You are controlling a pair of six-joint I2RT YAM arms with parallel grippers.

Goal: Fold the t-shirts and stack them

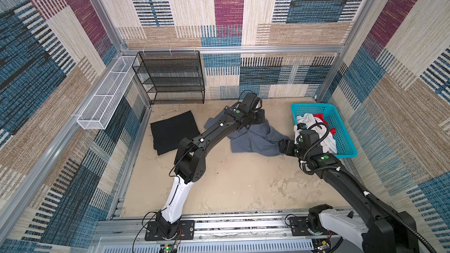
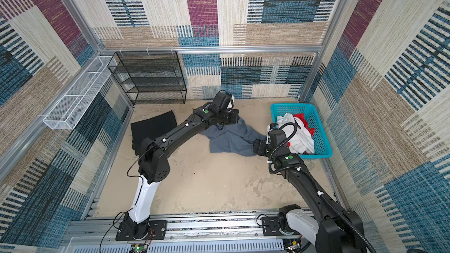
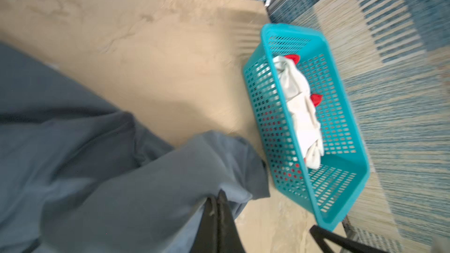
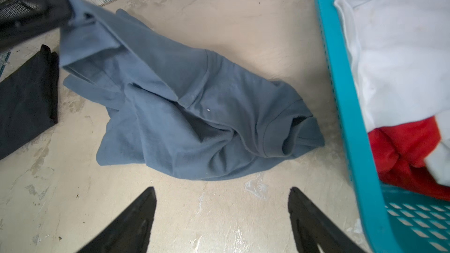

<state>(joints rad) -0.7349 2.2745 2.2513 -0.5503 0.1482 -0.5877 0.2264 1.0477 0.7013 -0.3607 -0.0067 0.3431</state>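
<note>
Grey t-shirt (image 1: pixel 253 142) crumpled, black t-shirt (image 1: pixel 173 130) beside, turquoise basket (image 1: pixel 341 132) near

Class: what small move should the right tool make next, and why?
Probably advance the open right tool to the near edge of the blue-grey t-shirt and close; the left tool pinches its far end, and it lies crumpled, unfolded.

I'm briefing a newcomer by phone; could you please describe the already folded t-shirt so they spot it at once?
Find the black mesh shelf standing at the far edge of the table; just in front of it lies the black t-shirt. Unlike the crumpled blue-grey t-shirt beside it, it alone is folded into a flat rectangle.
</note>
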